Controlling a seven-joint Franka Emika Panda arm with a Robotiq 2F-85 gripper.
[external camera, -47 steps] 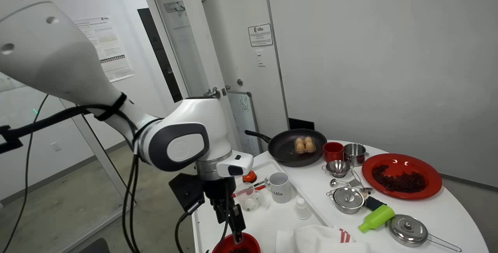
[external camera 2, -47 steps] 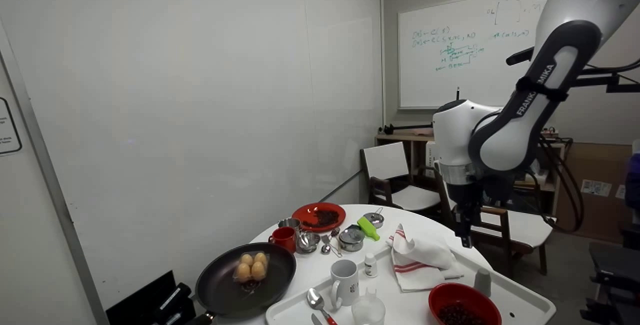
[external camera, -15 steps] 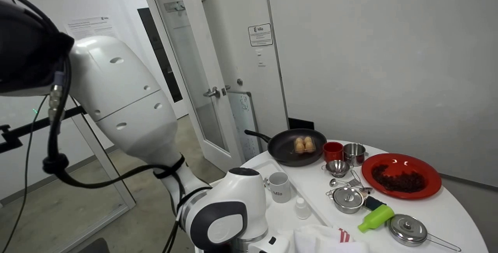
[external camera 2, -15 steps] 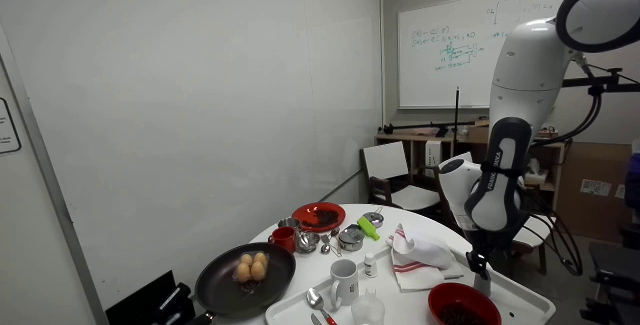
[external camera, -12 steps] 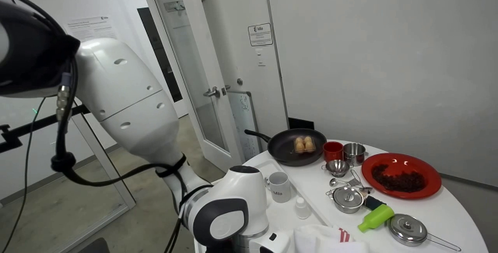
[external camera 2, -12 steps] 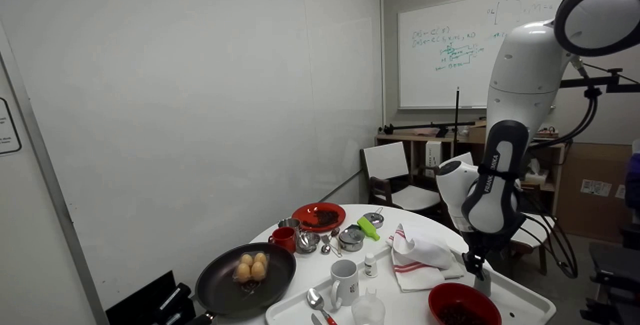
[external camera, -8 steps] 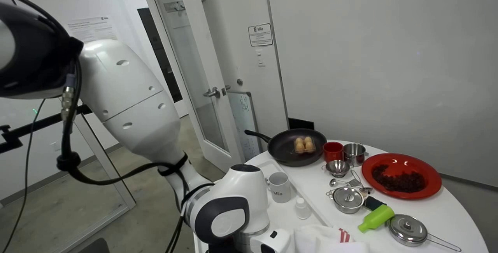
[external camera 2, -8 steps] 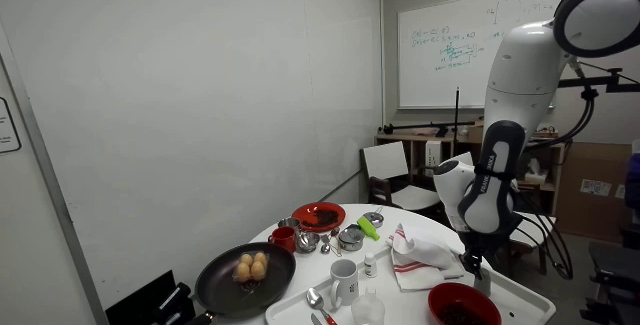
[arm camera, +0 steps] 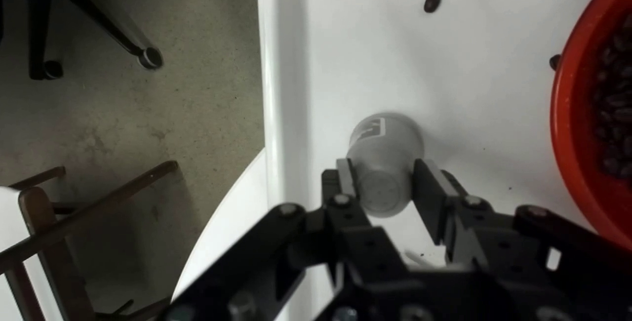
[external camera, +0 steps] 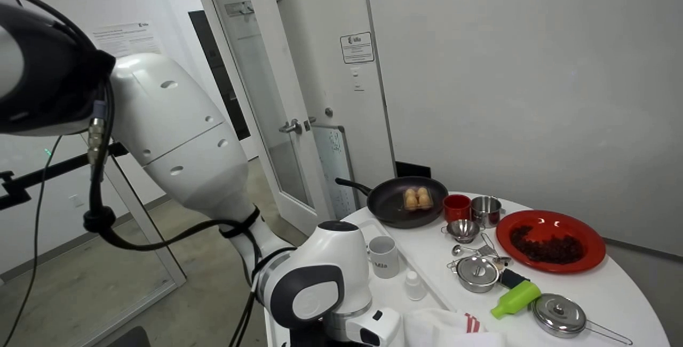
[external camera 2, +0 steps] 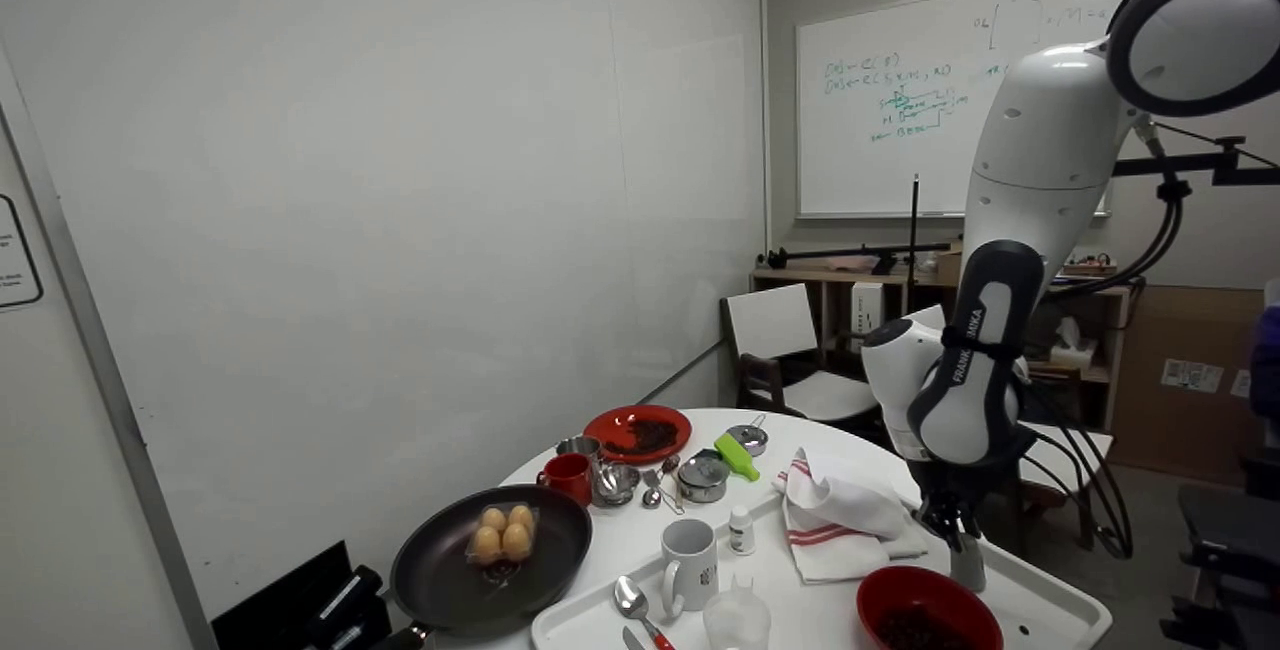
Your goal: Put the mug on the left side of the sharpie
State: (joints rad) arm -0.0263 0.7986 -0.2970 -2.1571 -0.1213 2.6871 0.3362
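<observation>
Bringing black gripper [arm camera: 383, 177] lower than earlier, straddling smooth, tapered grey object [arm camera: 390, 145] closely on both sides; unable to tell whether gripping. Reading "Mila" on cylindrical grey-white mug [external camera: 384, 256] standing upright on white tray [external camera 2: 1050, 600], well apart, and "FRANK… MIKA" on arm [external camera 2: 1035, 155].

I read "Mila" on the round pale grey-white mug [external camera: 383, 257] in an exterior view, and again heading the black-bordered white rectangular sign [external camera: 357, 49] (its smaller lines defeat me from here). "FRANK" and "MIKA" run along the glossy white-and-dark robot arm [external camera 2: 1035, 190], parted by a black fabric-like strap [external camera 2: 985, 344]. Green handwriting on the framed whiteboard [external camera 2: 880, 165] is too faint for me.
</observation>
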